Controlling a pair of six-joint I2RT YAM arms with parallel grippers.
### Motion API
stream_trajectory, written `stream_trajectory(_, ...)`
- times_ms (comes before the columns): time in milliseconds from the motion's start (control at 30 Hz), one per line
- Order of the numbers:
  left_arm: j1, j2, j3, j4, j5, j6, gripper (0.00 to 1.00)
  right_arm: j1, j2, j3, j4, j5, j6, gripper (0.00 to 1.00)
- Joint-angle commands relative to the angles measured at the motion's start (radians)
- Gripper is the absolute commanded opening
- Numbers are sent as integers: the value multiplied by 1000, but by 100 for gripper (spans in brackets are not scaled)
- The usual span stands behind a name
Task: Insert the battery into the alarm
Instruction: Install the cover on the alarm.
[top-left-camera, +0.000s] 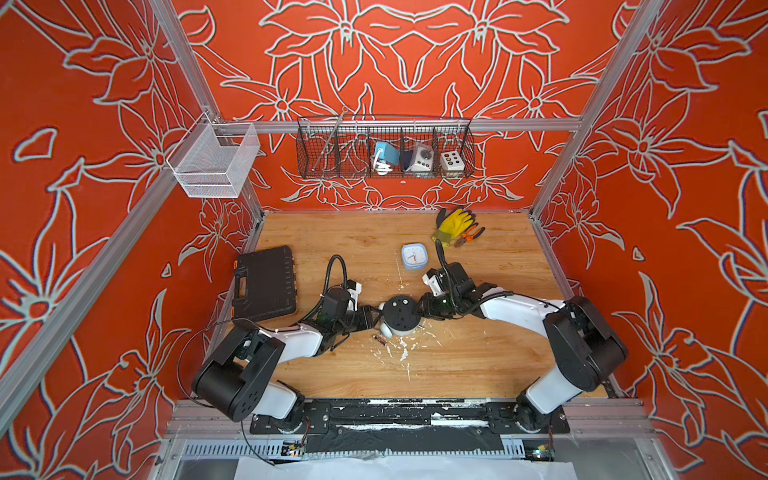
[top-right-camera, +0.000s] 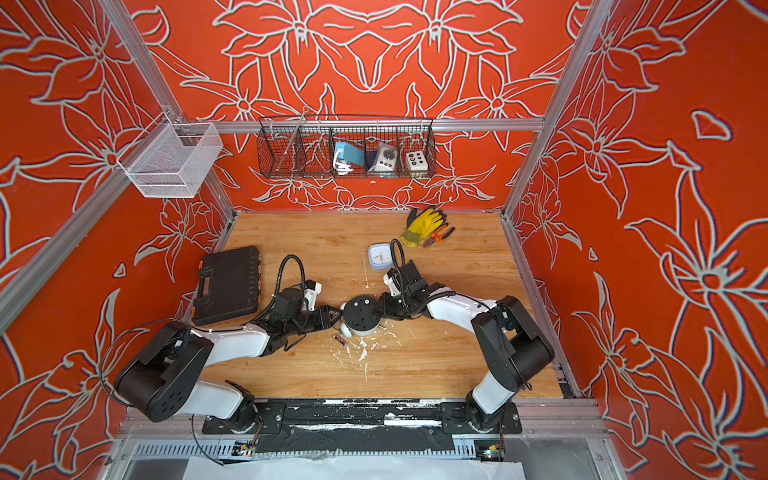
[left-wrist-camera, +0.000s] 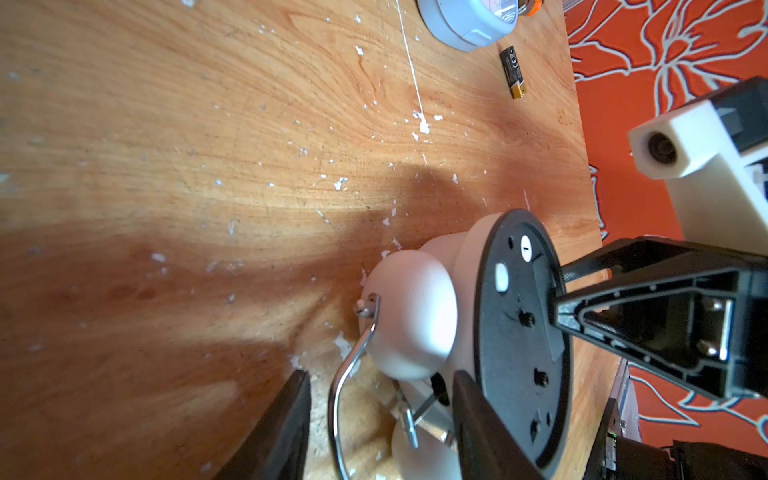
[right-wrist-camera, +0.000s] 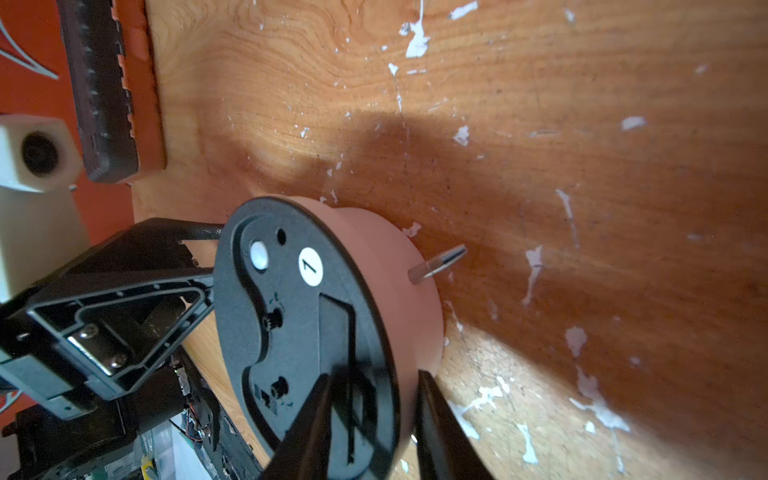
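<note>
At the left of the table (top-left-camera: 478, 357) lies a closed black tool case (top-left-camera: 266, 284); next comes my left gripper (top-left-camera: 376, 311), at the left side of the alarm (top-left-camera: 401, 312). In its wrist view the jaws stand partly apart, astride the wire handle (left-wrist-camera: 345, 386) and a white bell (left-wrist-camera: 411, 316). The lower finger (left-wrist-camera: 286, 419) sits low by the table, clear of the handle, and the upper lies along the back plate (left-wrist-camera: 519, 353); I read that as bracing, not clamping.

A battery (top-left-camera: 379, 340) lies loose on the wood just near-left of the alarm, held by nothing. The alarm lies face down at the centre, back plate up; its battery cover (right-wrist-camera: 337, 332) looks still shut to me.

My right gripper (top-left-camera: 423, 309) meets it from the right, jaws narrow, one finger over the back plate and one beside the body wall; the upper one is blurred, so I cannot tell whether it bites.

Farther off sits a small blue clock (top-left-camera: 414, 256), with a second battery (left-wrist-camera: 513, 72) just beside it; far right lie a yellow glove (top-left-camera: 455, 222) and pliers (top-left-camera: 471, 237).

The step, as I judge it, is opening that cover. I would brace the left jaws against the bell end so the alarm cannot spin or slide; I would work the right fingertip at the cover's edge in small pushes, and stay clear of the loose battery so it does not roll off.
</note>
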Motion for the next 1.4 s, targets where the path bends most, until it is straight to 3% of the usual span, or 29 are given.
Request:
stream_trajectory(0,-3,13,6,32,26,13,49,8,38,14,-40,5,-26,31)
stream_trajectory(300,-4,25,11,35,32,12,50,10,89,-2,-124,15,-69,24)
stream_trajectory(467,-4,26,10,33,32,11,50,9,84,-12,-138,28,-66,12)
stream_trajectory(533,-3,24,9,32,28,12,50,10,65,-12,-121,19,-59,12)
stream_trajectory(600,-3,18,7,27,19,12,50,9,38,-4,-112,8,-55,14)
stream_trajectory(867,-3,-38,-25,12,-40,2,45,8,-100,20,-71,50,-57,40)
stream_trajectory(1100,-3,-37,-52,29,-63,-24,35,5,-169,-24,-56,111,-50,41)
stream_trajectory(1367,-3,18,-44,61,-31,-29,31,5,-203,-55,-30,129,-87,40)
